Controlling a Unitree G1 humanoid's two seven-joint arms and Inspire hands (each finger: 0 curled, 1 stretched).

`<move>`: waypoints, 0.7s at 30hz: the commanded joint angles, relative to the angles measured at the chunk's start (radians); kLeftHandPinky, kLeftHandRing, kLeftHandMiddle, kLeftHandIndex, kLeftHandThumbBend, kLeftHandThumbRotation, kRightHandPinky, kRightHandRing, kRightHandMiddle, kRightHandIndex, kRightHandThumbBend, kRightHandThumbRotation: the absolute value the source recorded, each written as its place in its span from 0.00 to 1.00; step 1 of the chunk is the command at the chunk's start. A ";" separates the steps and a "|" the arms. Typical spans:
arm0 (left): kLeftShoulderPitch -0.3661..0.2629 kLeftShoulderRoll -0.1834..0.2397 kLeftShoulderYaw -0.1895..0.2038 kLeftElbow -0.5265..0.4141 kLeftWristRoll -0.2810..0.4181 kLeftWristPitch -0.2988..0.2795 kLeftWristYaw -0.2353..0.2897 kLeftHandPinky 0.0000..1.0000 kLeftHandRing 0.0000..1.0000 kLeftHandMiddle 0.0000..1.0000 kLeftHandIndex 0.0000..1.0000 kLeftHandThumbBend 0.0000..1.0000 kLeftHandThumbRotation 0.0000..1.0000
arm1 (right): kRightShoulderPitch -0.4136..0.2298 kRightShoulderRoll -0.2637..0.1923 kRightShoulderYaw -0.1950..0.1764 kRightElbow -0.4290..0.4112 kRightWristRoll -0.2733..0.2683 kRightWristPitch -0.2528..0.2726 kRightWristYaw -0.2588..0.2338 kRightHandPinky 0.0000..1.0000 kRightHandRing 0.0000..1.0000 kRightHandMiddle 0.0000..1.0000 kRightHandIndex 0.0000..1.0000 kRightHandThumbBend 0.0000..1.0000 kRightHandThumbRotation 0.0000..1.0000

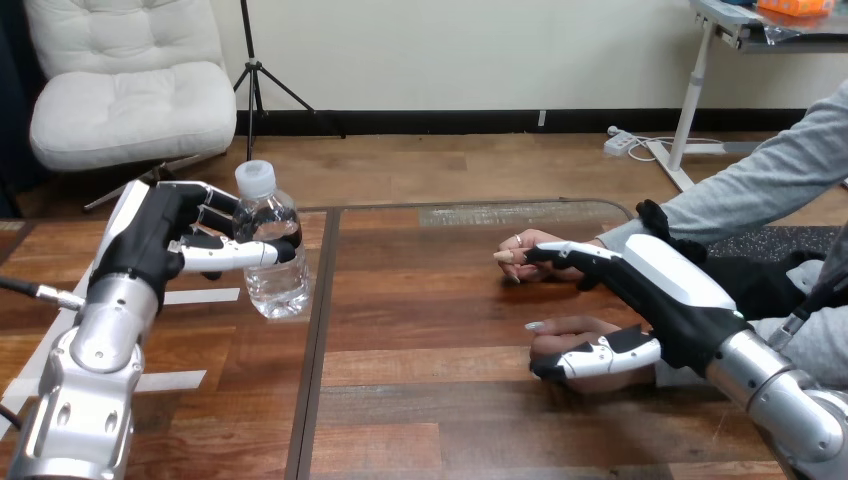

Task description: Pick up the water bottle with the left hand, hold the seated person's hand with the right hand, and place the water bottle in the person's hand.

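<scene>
The clear plastic water bottle [276, 285] with a white screw cap is held upright over the left part of the brown wooden plank table [430, 400]; its base is a little above the tabletop, just beside the end of a white tape strip [200, 296] and close to the dark seam that runs down the boards. The robot's left hand [165, 240] reaches in from the view's left on its silver forearm and grasps the bottle; its fingers [225, 215] curl round the far side of the upper body, and its thumb crosses the near side below the shoulder, so the bottle is clasped between them.

Well apart from the bottle, at the table's right, two hands of the seated person lie on the wood; the farther hand [522, 252] comes from a grey sleeve [760, 190] and points towards the view's left; the nearer hand [572, 332] lies closer to the robot. The robot's right hand [680, 300] is over both, its far tip over the farther hand and its near side over the nearer hand, without clasping either one; whether it is resting on them or held clear of them cannot be told.
</scene>
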 commanded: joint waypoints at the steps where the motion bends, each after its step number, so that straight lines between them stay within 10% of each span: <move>1: -0.046 0.020 0.025 -0.080 -0.002 -0.010 0.000 0.35 0.40 0.46 0.44 0.64 0.00 | -0.101 -0.042 0.007 0.034 -0.006 -0.026 -0.037 0.77 0.86 0.87 0.85 1.00 0.57; 21: -0.037 0.022 0.037 -0.098 -0.012 -0.020 -0.005 0.33 0.39 0.45 0.44 0.63 0.00 | -0.131 -0.079 0.044 0.158 -0.027 -0.061 -0.083 0.80 0.85 0.85 0.84 1.00 0.69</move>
